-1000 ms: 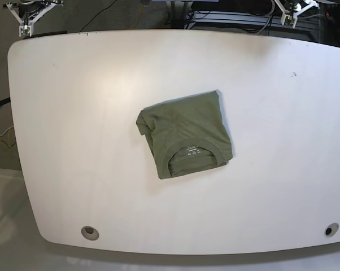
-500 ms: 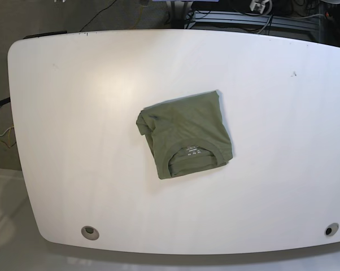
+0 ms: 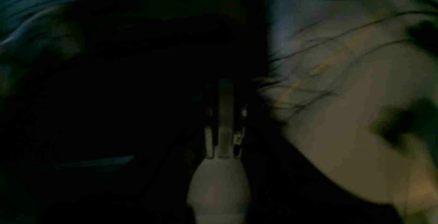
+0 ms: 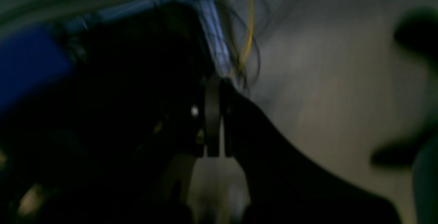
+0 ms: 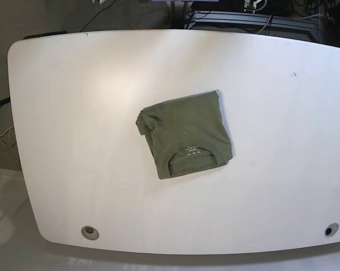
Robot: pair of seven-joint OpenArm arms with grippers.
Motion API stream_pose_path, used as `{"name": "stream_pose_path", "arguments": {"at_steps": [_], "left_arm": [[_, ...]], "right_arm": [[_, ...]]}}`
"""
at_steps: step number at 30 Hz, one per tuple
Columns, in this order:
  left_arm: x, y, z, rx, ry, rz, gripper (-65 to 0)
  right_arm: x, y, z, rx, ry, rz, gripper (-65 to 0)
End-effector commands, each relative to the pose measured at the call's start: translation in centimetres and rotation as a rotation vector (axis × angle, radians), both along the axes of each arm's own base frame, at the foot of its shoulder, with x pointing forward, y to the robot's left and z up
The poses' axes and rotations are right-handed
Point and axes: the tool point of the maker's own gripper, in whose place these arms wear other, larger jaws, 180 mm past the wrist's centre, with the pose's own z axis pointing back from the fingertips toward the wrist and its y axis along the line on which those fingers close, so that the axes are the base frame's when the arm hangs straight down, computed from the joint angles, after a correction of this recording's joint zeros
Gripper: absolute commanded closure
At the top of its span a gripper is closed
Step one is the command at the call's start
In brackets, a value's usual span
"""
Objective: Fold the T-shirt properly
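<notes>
Seemingly folded, T-shirt [image 5: 185, 134] lies compact on the surface [image 5: 68, 113] — left gripper [image 3: 224, 114] and right gripper [image 4: 214, 114] clenched empty — leave it undisturbed.

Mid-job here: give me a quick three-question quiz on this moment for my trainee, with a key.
1. True or false: the T-shirt lies folded into a compact packet on the white table.
2. Which part of the shirt faces the table's near edge? A sleeve, B collar, C hem.
3. Fill in: both the left gripper and the right gripper are ____, holding nothing.

Key: 1 true; 2 B, the collar with its label shows at the near side; 3 shut, jaws together in both wrist views, away from the cloth.
</notes>
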Motion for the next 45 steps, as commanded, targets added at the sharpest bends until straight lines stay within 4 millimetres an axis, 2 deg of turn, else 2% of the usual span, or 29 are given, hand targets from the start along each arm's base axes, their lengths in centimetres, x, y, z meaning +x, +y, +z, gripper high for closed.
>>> {"name": "stream_pose_path", "arguments": {"at_steps": [1,4,6,11,14,17,20,30,34,38,45], "left_arm": [[5.9,3.4,0.6,0.116,-0.154,-0.063,0.0],[7.9,4.1,0.8,0.169,-0.183,-0.095,0.0],[8.0,2.7,0.4,0.153,-0.164,-0.087,0.0],[6.8,-1.0,-0.4,0.103,-0.096,-0.076,0.0],[6.5,-2.7,-0.6,0.079,-0.081,-0.069,0.0],[6.7,-3.0,-0.6,0.074,-0.084,-0.069,0.0],[6.7,-3.1,-0.6,0.074,-0.083,-0.072,0.0],[8.0,-2.6,-0.6,0.083,-0.101,-0.074,0.0],[7.3,-2.5,-0.7,0.083,-0.062,-0.080,0.0],[6.7,-3.8,-0.9,0.028,-0.027,-0.106,0.0],[6.2,-3.9,-1.0,0.026,0.005,-0.141,0.0]], "right_arm": [[1.0,-1.4,-0.4,-0.058,0.016,0.046,0.0],[-1.2,1.6,-1.1,-0.040,0.121,0.122,0.0],[-2.8,3.6,-1.2,-0.016,0.190,0.169,0.0],[-2.4,5.1,-1.5,-0.015,0.207,0.230,0.0],[-2.2,5.2,-1.6,-0.026,0.208,0.232,0.0],[-2.1,4.8,-1.7,-0.050,0.209,0.237,0.0],[-1.4,5.0,-1.8,-0.062,0.201,0.238,0.0],[-1.3,5.3,-1.8,-0.053,0.198,0.235,0.0],[-1.3,5.6,-1.8,-0.049,0.197,0.234,0.0],[-1.3,5.6,-1.8,-0.047,0.197,0.233,0.0],[-2.0,5.6,-1.8,-0.044,0.233,0.243,0.0]]}}
